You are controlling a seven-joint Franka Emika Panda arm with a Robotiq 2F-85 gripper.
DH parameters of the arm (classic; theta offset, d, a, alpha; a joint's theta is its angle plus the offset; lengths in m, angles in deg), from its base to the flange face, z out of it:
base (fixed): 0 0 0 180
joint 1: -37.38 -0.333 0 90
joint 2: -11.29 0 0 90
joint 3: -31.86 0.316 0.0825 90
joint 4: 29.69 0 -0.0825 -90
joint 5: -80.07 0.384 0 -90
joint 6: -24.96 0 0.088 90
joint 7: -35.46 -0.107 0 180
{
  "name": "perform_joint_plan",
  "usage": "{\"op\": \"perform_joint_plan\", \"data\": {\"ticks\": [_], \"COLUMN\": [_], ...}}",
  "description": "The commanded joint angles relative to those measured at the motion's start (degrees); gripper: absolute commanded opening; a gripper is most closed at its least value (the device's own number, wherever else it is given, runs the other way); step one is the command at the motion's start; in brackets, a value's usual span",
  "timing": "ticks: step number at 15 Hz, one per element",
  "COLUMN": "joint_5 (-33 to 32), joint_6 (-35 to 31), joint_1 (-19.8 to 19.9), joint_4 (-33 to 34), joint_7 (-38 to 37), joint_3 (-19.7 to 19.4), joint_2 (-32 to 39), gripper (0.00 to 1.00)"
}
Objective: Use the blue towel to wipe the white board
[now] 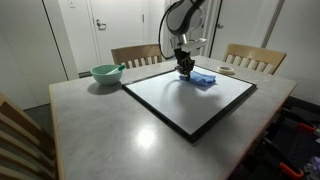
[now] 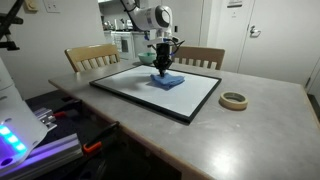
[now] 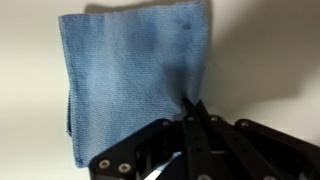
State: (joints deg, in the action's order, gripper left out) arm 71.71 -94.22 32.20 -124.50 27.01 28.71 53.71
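The blue towel [image 3: 130, 70] lies folded flat on the white board [image 1: 190, 97], near the board's far edge; it shows in both exterior views [image 2: 168, 80]. My gripper [image 3: 190, 105] is shut, its fingertips pinched on the towel's edge. In the exterior views the gripper [image 1: 185, 68] points straight down at the towel's end [image 2: 162, 68]. The board is a white panel with a black frame, lying on the grey table.
A green bowl [image 1: 106, 73] with a utensil stands on the table [image 1: 100, 120] beside the board. A roll of tape [image 2: 234, 100] lies on the table past the board's other side. Wooden chairs [image 1: 252, 58] stand around the table.
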Motion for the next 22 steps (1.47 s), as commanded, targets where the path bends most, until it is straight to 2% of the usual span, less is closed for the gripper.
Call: {"op": "perform_joint_plan", "data": {"ticks": [1, 11, 22], "joint_5": [-0.1, -1.0, -2.0], "joint_6": [1.3, 2.0, 5.5], "joint_1": [-0.7, -3.6, -7.6], "joint_4": [1.0, 3.1, 8.3], "joint_7": [-0.7, -1.3, -3.1], "joint_3": [0.3, 0.6, 1.1], "joint_2": [0.5, 1.9, 5.3], "gripper": [0.01, 0.01, 0.01]}}
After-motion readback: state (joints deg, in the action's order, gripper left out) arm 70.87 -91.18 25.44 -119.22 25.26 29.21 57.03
